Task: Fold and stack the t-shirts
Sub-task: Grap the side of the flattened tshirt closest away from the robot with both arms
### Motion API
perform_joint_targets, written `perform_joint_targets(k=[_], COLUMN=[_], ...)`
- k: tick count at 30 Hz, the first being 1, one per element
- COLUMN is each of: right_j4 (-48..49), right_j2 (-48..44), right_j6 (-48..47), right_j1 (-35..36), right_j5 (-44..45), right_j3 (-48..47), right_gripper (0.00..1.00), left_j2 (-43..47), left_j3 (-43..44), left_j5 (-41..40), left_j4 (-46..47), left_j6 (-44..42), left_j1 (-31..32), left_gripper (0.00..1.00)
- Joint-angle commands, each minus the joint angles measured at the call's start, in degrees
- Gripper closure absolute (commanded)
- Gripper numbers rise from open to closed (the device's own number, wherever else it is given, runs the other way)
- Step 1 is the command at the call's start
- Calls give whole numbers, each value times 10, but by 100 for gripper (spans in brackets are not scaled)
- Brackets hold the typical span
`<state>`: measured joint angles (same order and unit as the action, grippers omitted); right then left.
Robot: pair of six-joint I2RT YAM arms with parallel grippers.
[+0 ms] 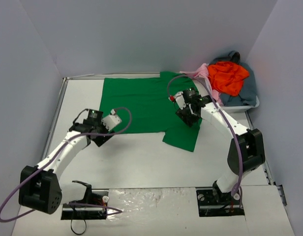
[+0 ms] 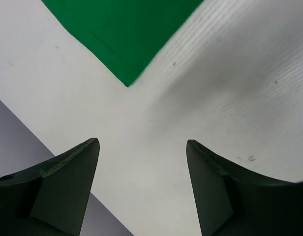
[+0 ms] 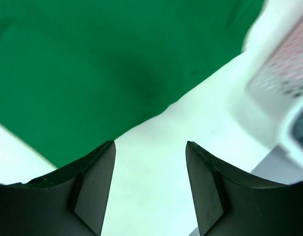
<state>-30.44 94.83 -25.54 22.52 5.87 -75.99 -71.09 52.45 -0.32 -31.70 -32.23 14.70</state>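
Observation:
A bright green t-shirt (image 1: 141, 103) lies spread flat on the white table, one sleeve (image 1: 182, 136) pointing toward me. Its near left corner shows in the left wrist view (image 2: 123, 39). My left gripper (image 1: 99, 137) is open and empty just off that corner; in its own view (image 2: 142, 147) only bare table lies between the fingers. My right gripper (image 1: 187, 118) is open and empty over the shirt's right side; its view (image 3: 150, 147) shows the green cloth edge (image 3: 92, 73) by the left finger. Orange-red (image 1: 227, 74), pale pink (image 1: 203, 72) and grey-blue (image 1: 247, 86) shirts are heaped at the back right.
A white plastic tub (image 1: 238, 104) holds the heaped shirts in the back right corner; its perforated wall shows in the right wrist view (image 3: 284, 64). Grey walls enclose the table on the left, back and right. The arm bases stand on plates at the near edge.

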Motion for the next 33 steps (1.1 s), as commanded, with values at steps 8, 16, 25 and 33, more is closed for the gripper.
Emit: perform_joint_targets(k=[8, 16, 25, 33], right_j4=[-27, -36, -39, -39], right_j2=[-30, 0, 17, 31], right_j6=[37, 44, 48, 48], right_j1=[-43, -63, -78, -81], right_j5=[-48, -43, -30, -31], right_j3=[40, 25, 20, 17], right_gripper=[44, 43, 43, 42], left_j2=[25, -62, -84, -107], left_j3=[-133, -139, -125, -144], left_j5=[-74, -67, -43, -54], left_j4=[252, 307, 287, 306], left_j6=[-86, -102, -114, -139], left_j1=[3, 0, -10, -21], left_gripper=[34, 37, 39, 39])
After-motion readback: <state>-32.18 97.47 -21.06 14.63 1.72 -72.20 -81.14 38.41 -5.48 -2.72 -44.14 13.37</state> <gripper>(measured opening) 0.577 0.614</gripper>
